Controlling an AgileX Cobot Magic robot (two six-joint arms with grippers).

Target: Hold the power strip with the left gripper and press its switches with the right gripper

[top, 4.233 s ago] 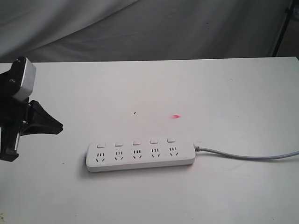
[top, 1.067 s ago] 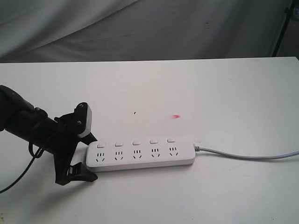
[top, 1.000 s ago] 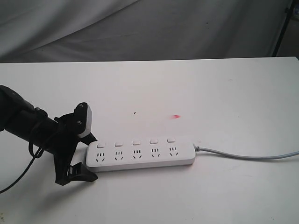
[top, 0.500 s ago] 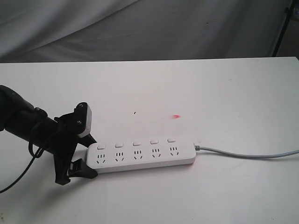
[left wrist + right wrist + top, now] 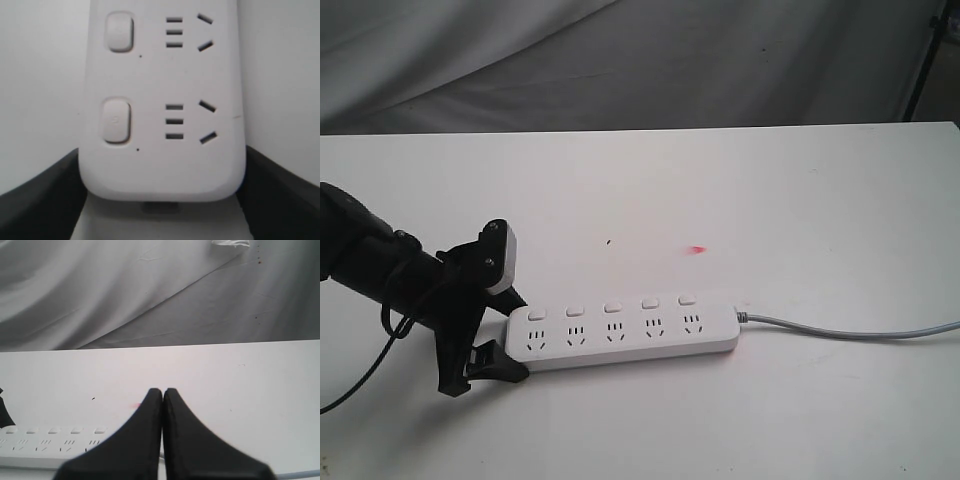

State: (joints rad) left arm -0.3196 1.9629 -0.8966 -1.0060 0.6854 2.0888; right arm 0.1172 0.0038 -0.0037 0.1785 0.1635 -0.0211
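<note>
The power strip (image 5: 620, 335) lies flat on the white table (image 5: 770, 200), its grey cord (image 5: 840, 333) running off to the right. Its five switches (image 5: 610, 305) sit in a row above the sockets. My left gripper (image 5: 517, 338) is shut on the strip's left end, one black finger on each long side. In the left wrist view the strip (image 5: 160, 100) fills the gap between both fingers (image 5: 40, 200), with two switches (image 5: 116, 120) showing. My right gripper (image 5: 163, 392) is shut and empty, high over the table, and out of the exterior view. The strip (image 5: 50, 442) lies below it, to one side.
A small red mark (image 5: 697, 249) and a tiny dark speck (image 5: 608, 241) lie on the table behind the strip. Grey cloth (image 5: 620, 60) hangs beyond the far edge. A black stand leg (image 5: 923, 60) rises at the back right.
The left gripper's near finger has closed in against the strip's left end, and the strip has barely moved. The right gripper stays out of the exterior view.
</note>
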